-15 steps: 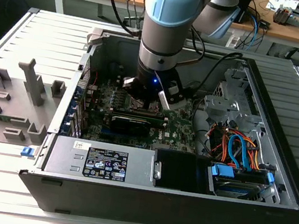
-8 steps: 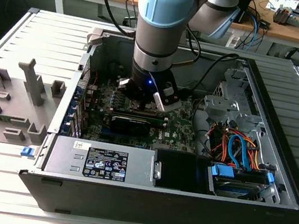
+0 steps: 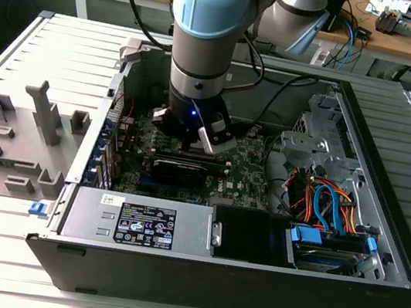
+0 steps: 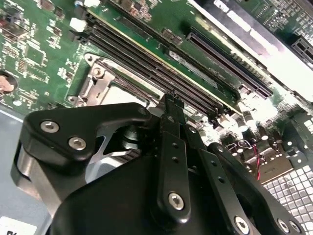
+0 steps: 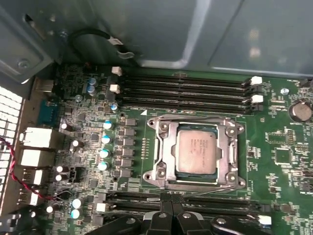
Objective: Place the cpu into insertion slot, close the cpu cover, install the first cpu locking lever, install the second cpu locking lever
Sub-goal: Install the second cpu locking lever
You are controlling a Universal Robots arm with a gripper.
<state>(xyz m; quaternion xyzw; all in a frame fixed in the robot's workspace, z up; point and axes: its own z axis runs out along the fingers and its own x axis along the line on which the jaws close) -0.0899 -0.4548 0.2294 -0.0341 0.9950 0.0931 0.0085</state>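
The cpu [image 5: 196, 151], a silvery-tan square, lies flat in the insertion slot [image 5: 157, 172] on the green motherboard. The cpu cover [image 5: 226, 147], a silvery frame, lies down around it. Thin wire levers run along the socket's edges; one [image 5: 210, 191] lies along the side nearest the gripper, and I cannot tell whether it is latched. My gripper [image 5: 172, 218] hovers just beside that side of the socket, its black fingers together with nothing between them. In the second wrist view the gripper [image 4: 172, 100] points at the board next to the slot [image 4: 98, 81]. In the exterior view the gripper [image 3: 192, 140] is low inside the case.
Black memory slots [image 5: 186, 88] flank the socket on two sides. A long black card [image 3: 179, 169] crosses the board near the gripper. A power supply [image 3: 140, 222] and coloured cables [image 3: 323, 204] sit inside the case. A grey fixture tray [image 3: 20, 140] lies at the exterior view's left.
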